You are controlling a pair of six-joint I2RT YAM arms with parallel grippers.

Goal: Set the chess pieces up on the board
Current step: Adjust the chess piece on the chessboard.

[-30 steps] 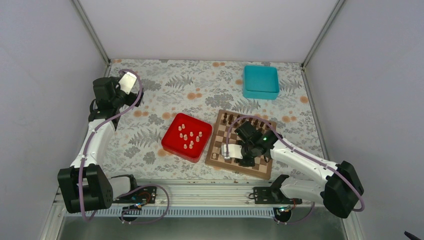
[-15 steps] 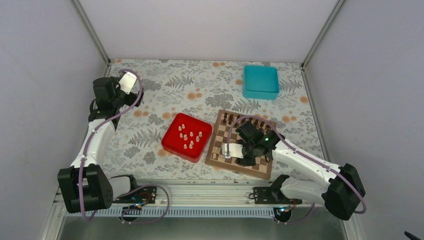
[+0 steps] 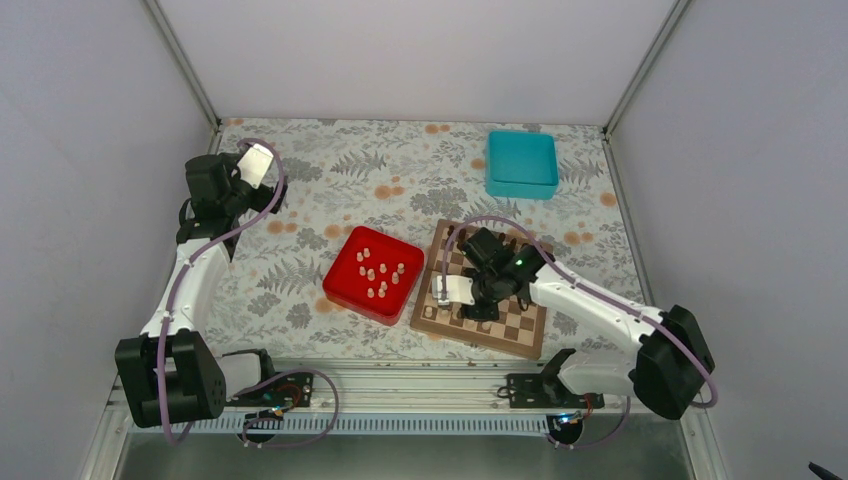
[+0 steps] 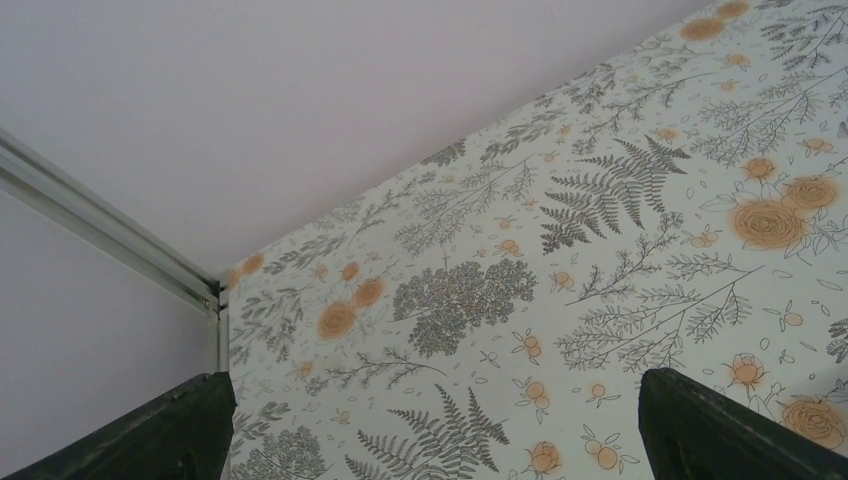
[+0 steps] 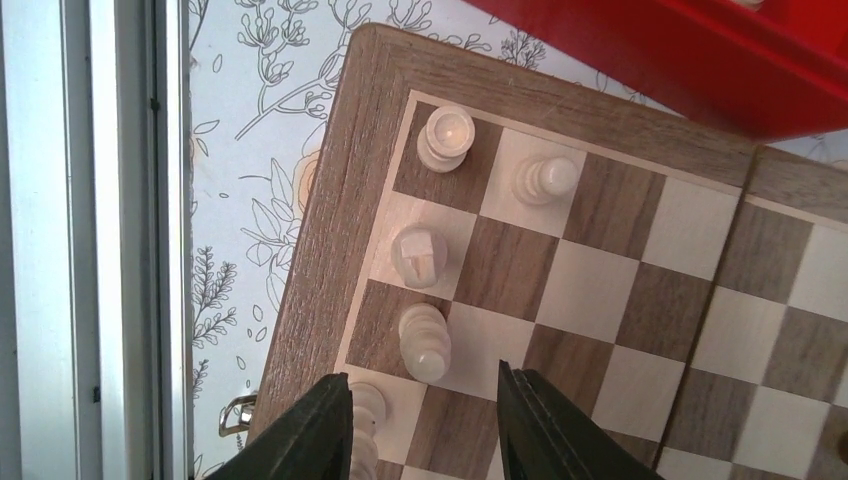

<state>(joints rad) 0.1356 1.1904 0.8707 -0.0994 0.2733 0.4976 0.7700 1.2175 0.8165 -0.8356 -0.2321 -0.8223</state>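
The wooden board [image 3: 522, 332] lies right of centre, and my right gripper [image 3: 446, 297] hovers over its near-left corner. In the right wrist view the right gripper [image 5: 420, 378] is open, with nothing held. Several cream chess pieces [image 5: 425, 340] stand on the board's edge squares [image 5: 600, 290] just beyond the fingertips. One piece [image 5: 368, 410] is half hidden behind the left finger [image 5: 310, 430]. More cream pieces [image 3: 378, 270] lie in the red tray [image 3: 345, 292]. My left gripper [image 3: 255, 165] is far off at the back left. The left wrist view shows the left gripper [image 4: 430, 440] open over bare patterned tabletop.
A teal box [image 3: 521, 163] sits at the back right. Dark pieces [image 3: 462, 239] line the board's far edge. The red tray's wall [image 5: 700, 60] lies close beside the board. A metal rail [image 5: 110, 240] runs along the table's near edge.
My right gripper has opened and shifted left and slightly farther away over the board. The left arm has not moved.
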